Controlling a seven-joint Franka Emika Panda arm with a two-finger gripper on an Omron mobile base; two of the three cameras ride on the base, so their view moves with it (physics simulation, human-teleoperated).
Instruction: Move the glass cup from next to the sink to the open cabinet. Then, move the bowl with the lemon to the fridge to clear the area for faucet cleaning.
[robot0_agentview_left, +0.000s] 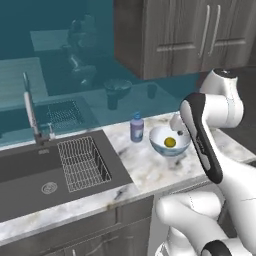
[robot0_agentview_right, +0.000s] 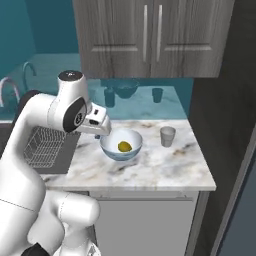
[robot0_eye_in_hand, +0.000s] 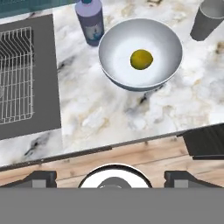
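Observation:
The glass cup (robot0_agentview_right: 167, 136) stands upright on the marble counter, right of the bowl (robot0_agentview_right: 112, 150); its top right corner spot in the hand view shows the cup (robot0_eye_in_hand: 209, 19) again. The wide bowl (robot0_eye_in_hand: 118, 61) holds the lemon (robot0_eye_in_hand: 141, 59) and sits between the cup and the sink (robot0_agentview_left: 30, 175). My gripper (robot0_eye_in_hand: 111, 179) hovers above the counter's front edge, open, with nothing between its fingertips (robot0_eye_in_hand: 43, 178). The faucet (robot0_agentview_left: 30, 112) rises behind the sink. The grey wall cabinet (robot0_agentview_right: 150, 37) hangs above the counter, and the doors I see look shut.
A purple soap bottle (robot0_agentview_left: 136, 127) stands just behind the bowl, toward the sink. A wire rack (robot0_agentview_left: 82, 162) fills the sink's right side. My own arm (robot0_agentview_left: 202, 135) hides the whole cup in the left base view. A dark tall panel (robot0_agentview_right: 225, 125) borders the counter's right end.

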